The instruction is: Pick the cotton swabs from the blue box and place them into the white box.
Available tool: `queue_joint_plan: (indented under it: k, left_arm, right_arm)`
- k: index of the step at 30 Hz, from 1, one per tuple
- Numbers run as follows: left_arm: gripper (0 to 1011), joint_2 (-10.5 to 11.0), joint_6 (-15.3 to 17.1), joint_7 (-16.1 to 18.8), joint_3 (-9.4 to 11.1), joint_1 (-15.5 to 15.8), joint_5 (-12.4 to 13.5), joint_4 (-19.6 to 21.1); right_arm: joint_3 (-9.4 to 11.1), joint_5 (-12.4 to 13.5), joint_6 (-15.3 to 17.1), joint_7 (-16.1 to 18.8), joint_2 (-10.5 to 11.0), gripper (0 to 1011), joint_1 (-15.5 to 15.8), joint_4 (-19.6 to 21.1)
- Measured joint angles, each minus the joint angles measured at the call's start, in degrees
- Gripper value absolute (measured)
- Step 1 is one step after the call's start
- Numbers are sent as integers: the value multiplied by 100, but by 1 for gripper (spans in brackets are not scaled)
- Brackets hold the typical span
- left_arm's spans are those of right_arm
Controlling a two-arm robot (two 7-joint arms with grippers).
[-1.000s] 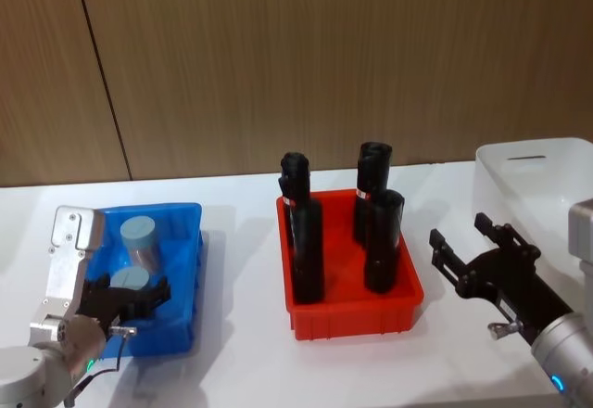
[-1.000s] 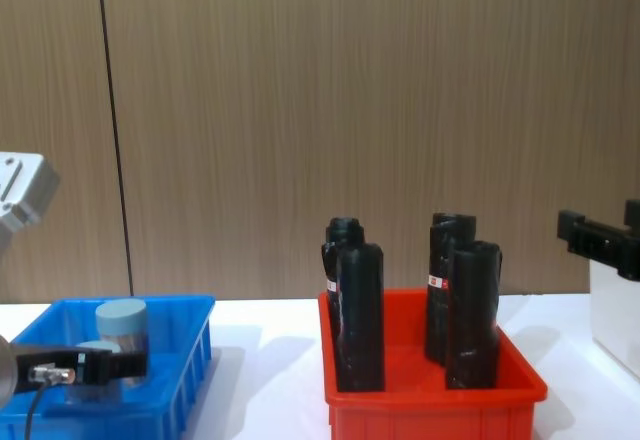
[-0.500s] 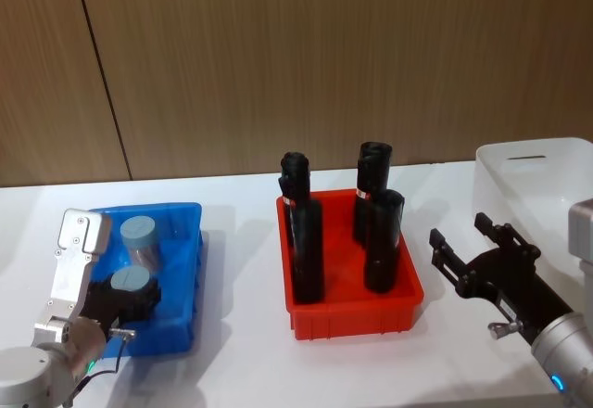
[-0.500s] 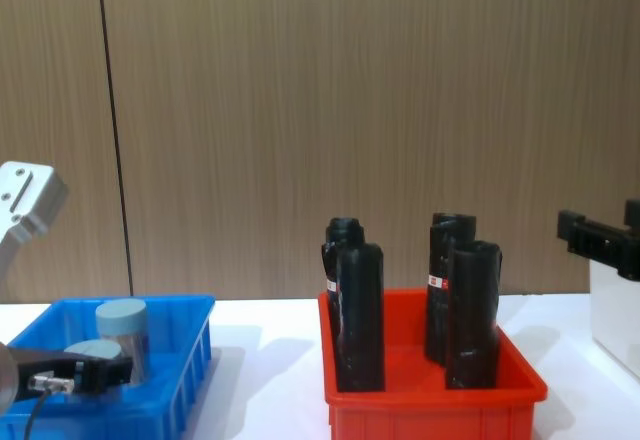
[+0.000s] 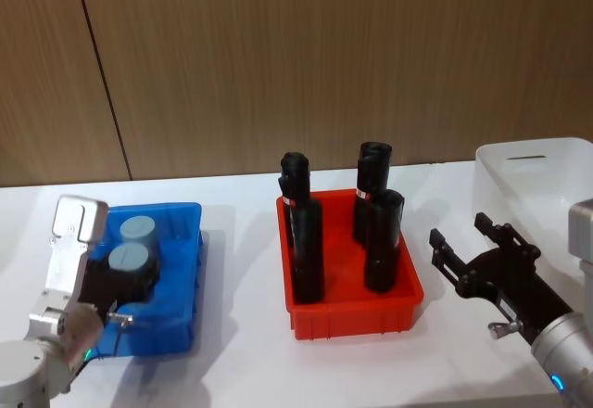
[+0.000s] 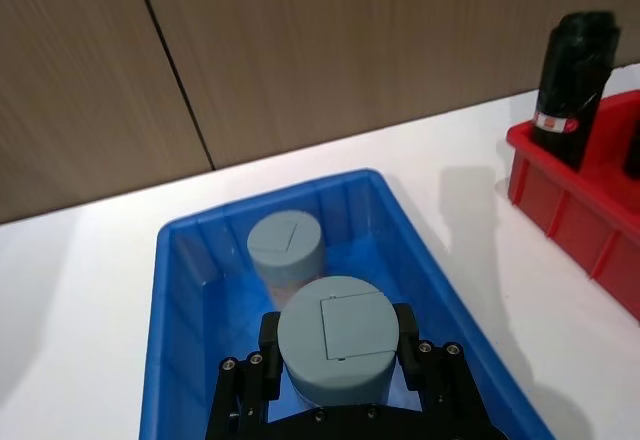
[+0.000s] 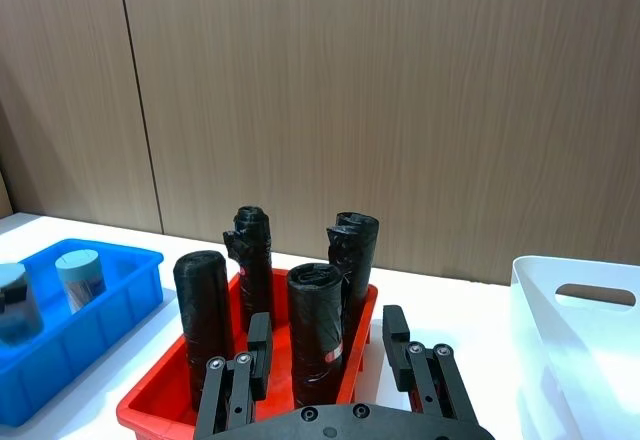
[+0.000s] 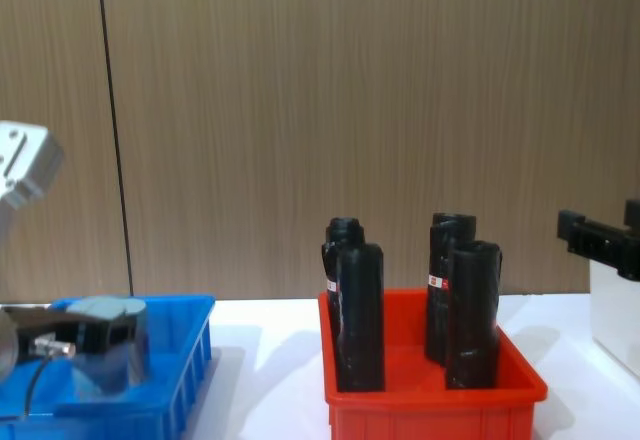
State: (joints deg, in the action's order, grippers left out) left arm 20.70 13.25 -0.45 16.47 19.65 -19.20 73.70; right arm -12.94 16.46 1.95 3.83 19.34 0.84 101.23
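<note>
- Head view: my left gripper [image 5: 128, 276] is inside the blue box [image 5: 188, 250], clamped on one jar of cotton swabs [image 5: 129, 260].
- Left wrist view: a finger on each side of the held jar [image 6: 337, 335], gripping just under the grey-blue lid, lid facing up. Side grip keeps the jar upright so it shouldn't slip on the carry.
- Second jar [image 6: 286, 245] stands just beyond my left fingertips, near touching the held one and upright on the box floor. Tight gap, so going straight up looks safer than dragging sideways.
- Chest view: held jar [image 8: 105, 345] has its lid about level with the box rim, so I judge it off the floor, though I can't see the bottom.
- Right gripper [image 5: 457, 226] hovers over the table, fingers spread and holding nothing. Looks parked, maybe waiting for a handover.
- White box [image 5: 519, 172] is just beyond my right gripper on its outer side, well apart from my left gripper.
- Red bin [image 5: 352, 320] of black bottles [image 5: 306, 241] sits between my two grippers, right across the straight route to the white box. The bottles stand tall, so the jar needs height to pass over them.
- Step, as I judge it: grasp made, lift-out and carry next. One jar in hand, one left, none visible in the white box.
</note>
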Motion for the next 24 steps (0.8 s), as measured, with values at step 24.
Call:
queue_joint_plan:
  k: [24]
  left_arm:
    - [668, 135, 460, -1246, -65, 100, 16, 1263]
  right_arm:
    - [0, 0, 0, 0, 0, 687, 0, 0]
